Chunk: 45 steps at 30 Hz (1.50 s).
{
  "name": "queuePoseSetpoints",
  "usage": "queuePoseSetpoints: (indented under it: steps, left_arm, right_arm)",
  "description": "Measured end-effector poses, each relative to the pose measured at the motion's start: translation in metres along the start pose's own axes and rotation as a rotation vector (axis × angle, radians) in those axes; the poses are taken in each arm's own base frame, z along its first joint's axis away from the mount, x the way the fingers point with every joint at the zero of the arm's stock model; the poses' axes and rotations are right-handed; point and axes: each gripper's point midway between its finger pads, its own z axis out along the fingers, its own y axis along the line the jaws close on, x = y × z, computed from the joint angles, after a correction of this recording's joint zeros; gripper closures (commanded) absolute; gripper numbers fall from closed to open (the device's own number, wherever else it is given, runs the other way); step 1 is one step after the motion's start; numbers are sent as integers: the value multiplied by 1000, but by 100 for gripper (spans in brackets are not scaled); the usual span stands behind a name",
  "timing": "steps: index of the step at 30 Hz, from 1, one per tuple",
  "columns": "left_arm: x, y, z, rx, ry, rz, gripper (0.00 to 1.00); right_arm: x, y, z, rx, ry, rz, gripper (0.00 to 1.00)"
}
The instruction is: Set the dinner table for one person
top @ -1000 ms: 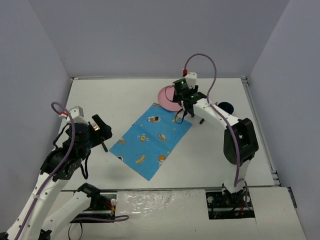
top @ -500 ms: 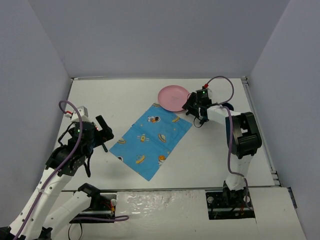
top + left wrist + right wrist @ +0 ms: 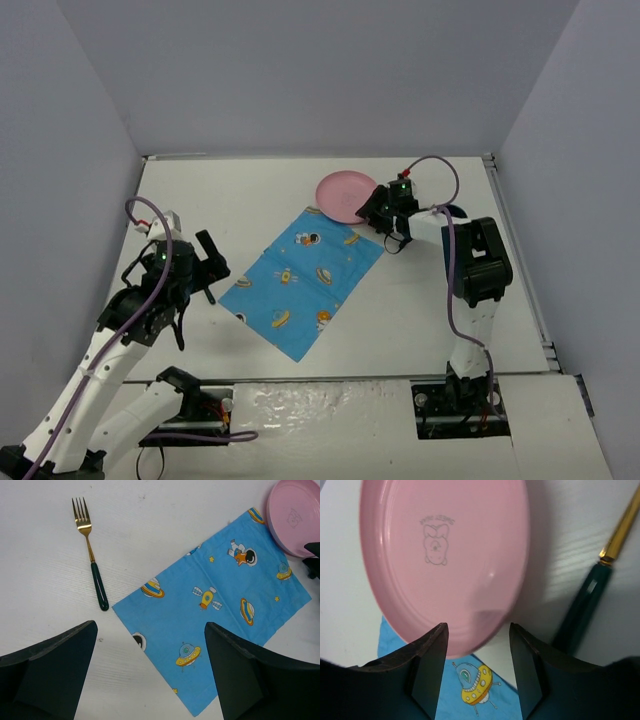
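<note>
The counter (image 3: 250,190) lies flat beneath both grippers, a stiff matte white top. I'd say it is fixed and simply bears what gets set on it, nothing to take hold of.

The right gripper (image 3: 477,626) is about half open and closing, with the near rim of the pink plate (image 3: 440,555) showing in the gap between its fingers. The plate looks light, rigid and glossy, so probably slippery. The raised rim nearest the gripper seems the only real purchase. A dark-handled utensil (image 3: 585,605) lies just off to that gripper's right.

The left gripper (image 3: 150,627) hangs open and empty above the blue cloth mat (image 3: 215,620). The mat is soft and likely to bunch if dragged. A fork (image 3: 90,550) lies ahead and to its left, thin and low, and is best pinched across the handle.
</note>
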Motion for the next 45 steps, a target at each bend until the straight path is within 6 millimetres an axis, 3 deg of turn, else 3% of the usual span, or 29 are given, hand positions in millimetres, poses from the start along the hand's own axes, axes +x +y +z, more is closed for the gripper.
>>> queuePoseSetpoints:
  steps: [3,6,7,13,17,20,27,31,36,41,45]
  left_arm:
    - [1,1,2,-9,5,4,13]
    - [1,1,3,-14,4,5,13]
    - [1,1,3,-15,4,6,13]
    - [3,1,8,-23,11,10,13]
    - [9,4,12,-33,23,16,13]
    - [11,4,14,-35,28,18,13]
    - [9,0,16,-21,19,11,13]
    - [9,-1,16,-19,20,10,13]
    - [8,-1,14,-14,15,6,13]
    - [8,-3,13,-4,19,3,13]
    - [9,-3,13,-1,21,2,13]
  right_arm:
    - [-2,4,8,-21,1,11,63]
    - [-1,6,15,-37,8,14,98]
    - [-1,7,17,-43,9,20,100]
    - [3,10,22,-75,31,8,100]
    - [4,17,11,-75,40,-46,100]
    - [4,30,-8,-84,38,-97,100]
    - [-19,96,-80,-219,-47,-190,100]
    - [-15,112,-104,-247,-60,-229,100]
    - [44,115,-115,-247,56,-279,100]
    - [112,91,-120,-203,222,-301,100]
    - [137,70,-128,-142,274,-320,100]
